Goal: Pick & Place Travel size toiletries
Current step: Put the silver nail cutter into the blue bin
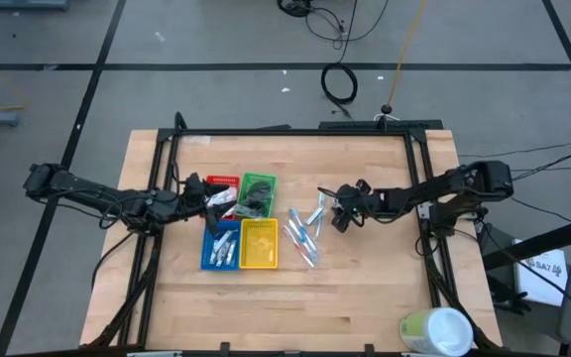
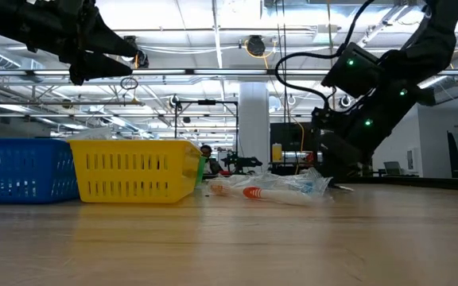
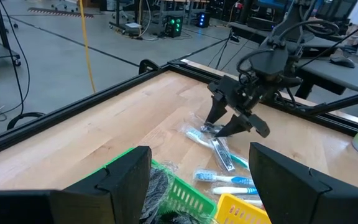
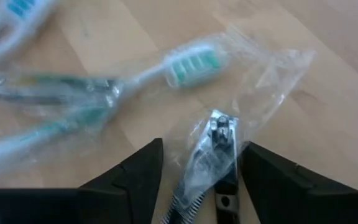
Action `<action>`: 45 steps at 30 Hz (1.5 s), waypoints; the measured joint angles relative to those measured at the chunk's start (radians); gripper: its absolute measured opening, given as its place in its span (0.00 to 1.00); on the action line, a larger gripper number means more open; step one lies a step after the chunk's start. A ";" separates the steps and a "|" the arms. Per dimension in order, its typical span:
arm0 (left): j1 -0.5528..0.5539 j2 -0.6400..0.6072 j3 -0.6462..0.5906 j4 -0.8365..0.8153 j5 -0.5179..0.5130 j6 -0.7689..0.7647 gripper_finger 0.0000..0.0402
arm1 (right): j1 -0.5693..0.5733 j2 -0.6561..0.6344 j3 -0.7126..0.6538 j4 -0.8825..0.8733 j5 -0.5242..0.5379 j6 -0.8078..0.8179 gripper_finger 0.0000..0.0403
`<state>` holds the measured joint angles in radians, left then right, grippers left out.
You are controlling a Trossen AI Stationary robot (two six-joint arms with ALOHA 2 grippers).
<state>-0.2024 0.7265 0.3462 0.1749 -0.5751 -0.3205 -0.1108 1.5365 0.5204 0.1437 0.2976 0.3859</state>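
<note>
Right wrist view: right gripper (image 4: 197, 180) sits low over a nail clipper (image 4: 219, 140) sealed in a clear plastic sleeve, jaws parted and straddling it, not yet clamped. Judgement: the clipper is light and stiff, but its wrap is slick and crinkly, so a pinch on loose film would likely slip. Best hold is across the metal body mid-length, through the plastic.

Looks: chrome clipper, glossy wrinkled bag. Just beside it lies a bagged toothbrush (image 4: 188, 65) with white handle and teal bristles, soft wrap, rigid handle, also light.

High view: loose pile of toothbrushes (image 1: 303, 238) lies just right of the yellow tray (image 1: 259, 260), with the right gripper (image 1: 340, 211) at the pile's far-right edge. Some white packets (image 1: 222, 248) already sit in the blue tray (image 1: 206, 260) left of the yellow one.

Left gripper (image 1: 206, 201) hovers beyond the yellow tray, near the green tray (image 1: 257, 181), jaws apart and empty.
</note>
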 joint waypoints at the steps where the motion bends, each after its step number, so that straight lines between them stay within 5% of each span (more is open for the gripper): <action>1: 0.000 0.000 0.000 0.000 0.000 0.000 0.66 | 0.000 0.016 0.001 -0.001 0.001 -0.001 0.50; 7: 0.000 0.000 0.000 0.000 0.000 -0.002 0.66 | 0.001 0.078 0.000 -0.023 -0.011 -0.009 0.40; 15: 0.000 0.000 0.000 0.000 -0.001 -0.002 0.66 | 0.001 0.069 -0.001 -0.040 -0.062 -0.062 0.12; 23: 0.000 0.000 0.000 0.001 -0.001 -0.002 0.66 | 0.001 0.013 -0.003 0.006 -0.071 -0.166 0.11; 35: 0.002 0.016 0.000 0.027 0.002 -0.007 0.66 | 0.013 -0.349 -0.008 0.171 -0.110 -0.393 0.11; 45: 0.013 0.255 0.000 0.380 0.034 0.156 0.66 | 0.076 -0.250 -0.005 0.645 -0.277 -0.603 0.11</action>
<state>-0.1890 0.9814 0.3462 0.5545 -0.5407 -0.1644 -0.0349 1.2860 0.5152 0.7884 0.0204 -0.2170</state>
